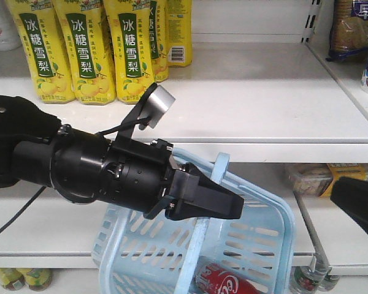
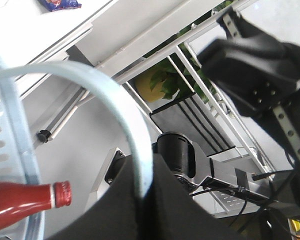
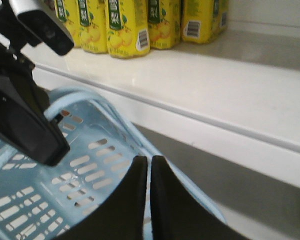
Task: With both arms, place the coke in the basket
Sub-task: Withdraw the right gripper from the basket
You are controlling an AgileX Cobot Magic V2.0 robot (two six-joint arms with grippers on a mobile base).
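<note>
Status from my remote station: the coke (image 1: 224, 280) lies on its side inside the basket (image 1: 276, 197), at the bottom centre of the front frame. Its red label faces the camera. In the left wrist view the coke (image 2: 20, 204) shows at lower left, red cap pointing right.

The basket fills the lower middle of the front frame, in front of the shelving. One hoop handle (image 1: 199, 242) stands up across it.

The left hand (image 1: 233, 205) is clenched on that handle. In the left wrist view the handle (image 2: 115, 95) arcs down and ends between the two black fingers (image 2: 120, 210).

The right hand (image 1: 349, 196) enters at the right edge of the front frame, apart from the basket rim. In the right wrist view the right hand (image 3: 150, 175) is clenched, its fingers almost touching, and I see nothing gripped.

Above the basket, the white shelf (image 1: 264, 104) carries yellow drink cartons at upper left.
</note>
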